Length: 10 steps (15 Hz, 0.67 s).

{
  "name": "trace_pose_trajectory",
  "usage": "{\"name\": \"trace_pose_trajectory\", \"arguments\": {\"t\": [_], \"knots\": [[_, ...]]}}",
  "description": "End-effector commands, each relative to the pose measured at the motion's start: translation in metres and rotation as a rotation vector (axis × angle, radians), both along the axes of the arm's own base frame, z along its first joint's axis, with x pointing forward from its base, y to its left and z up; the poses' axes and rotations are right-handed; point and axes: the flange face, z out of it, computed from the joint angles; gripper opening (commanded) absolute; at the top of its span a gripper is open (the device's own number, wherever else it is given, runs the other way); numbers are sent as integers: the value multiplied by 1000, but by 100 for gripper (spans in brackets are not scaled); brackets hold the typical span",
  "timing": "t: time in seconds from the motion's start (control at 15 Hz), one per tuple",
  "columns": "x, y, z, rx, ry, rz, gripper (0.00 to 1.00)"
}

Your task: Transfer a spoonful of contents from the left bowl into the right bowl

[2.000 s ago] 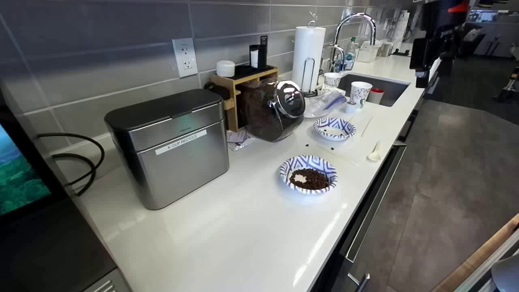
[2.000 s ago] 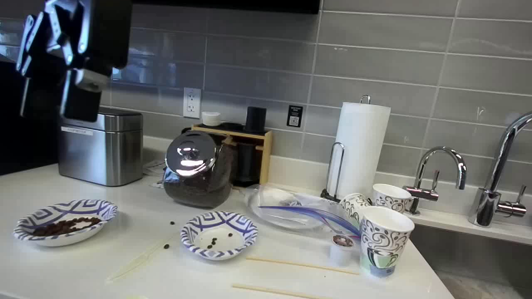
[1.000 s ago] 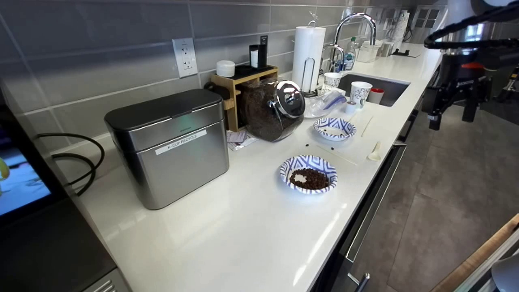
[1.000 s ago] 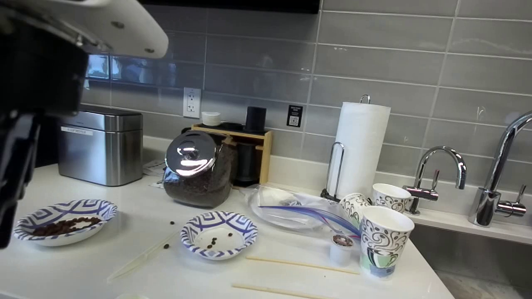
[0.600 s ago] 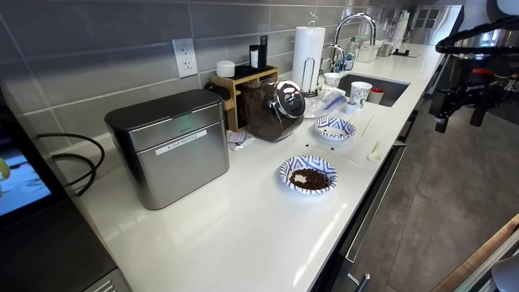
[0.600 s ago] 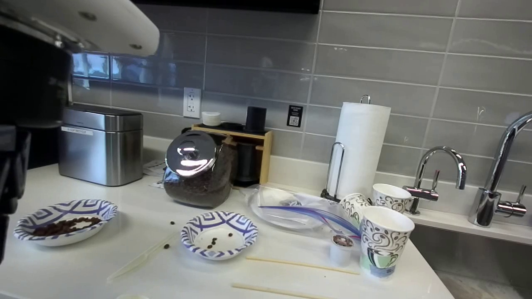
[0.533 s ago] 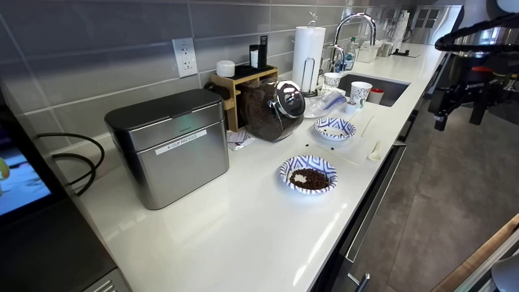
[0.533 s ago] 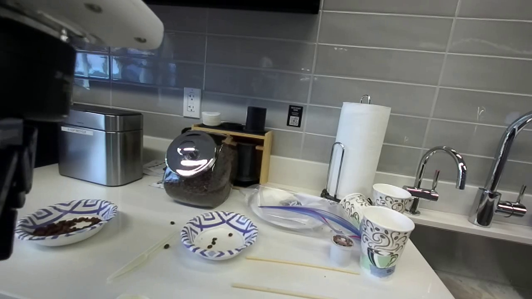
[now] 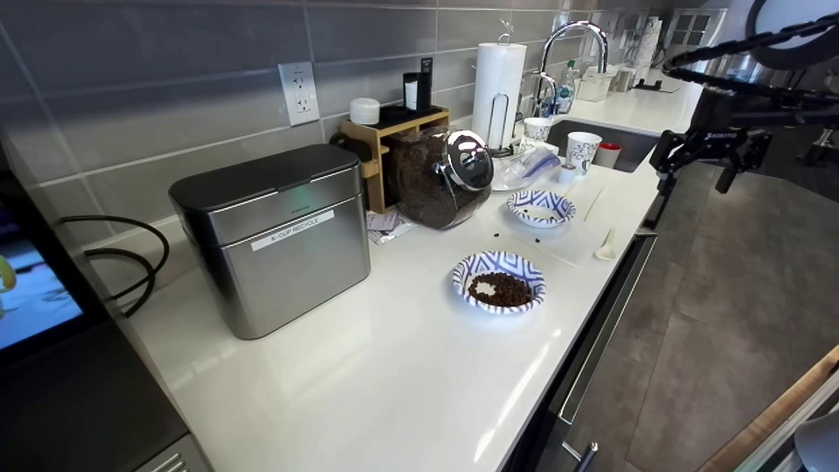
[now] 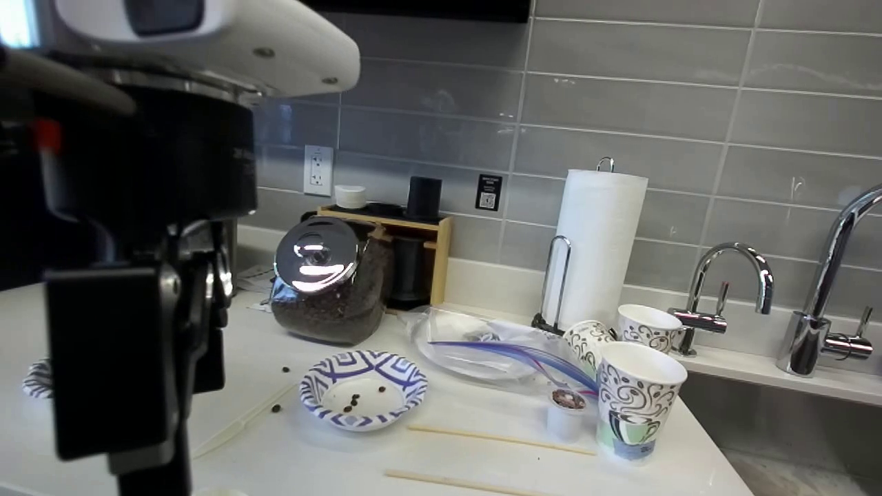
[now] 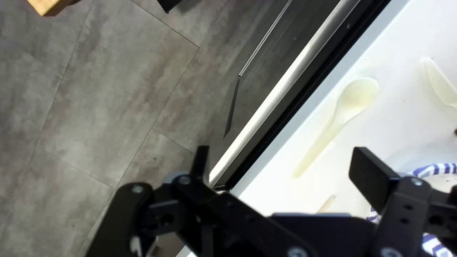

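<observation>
The contents, a loose mass of dark brown grains, lie in the left bowl, well apart from the fingers of the gripper; at one side of the mass we note a pale patch of bowl bottom. The left bowl rests upright on the white counter, and in an exterior view the gripper hides most of it from us. In the wrist view we find the fingers spread wide. One is seen against the floor, the other against the counter, where it covers part of the right bowl. In the gap between them we see the handle end of a pale spoon lying on the counter, its scoop beyond the fingertips; farther out, past the second finger, we observe a pale knife. A few dark grains sit in the right bowl, and two stray grains lie on the counter near it. Well apart from the fingers, toward the tiled wall, we identify a tilted jar, a steel bin marked "K-CUP RECYCLE" and a roll of paper towels.
</observation>
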Motion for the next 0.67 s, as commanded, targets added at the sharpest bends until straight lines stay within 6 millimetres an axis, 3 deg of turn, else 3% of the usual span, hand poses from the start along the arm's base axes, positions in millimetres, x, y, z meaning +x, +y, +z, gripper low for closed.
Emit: {"name": "trace_pose_trajectory", "arguments": {"t": [0.0, 0.6], "knots": [[17, 8, -32, 9, 2, -36, 100], [43, 15, -94, 41, -54, -18, 100]]}}
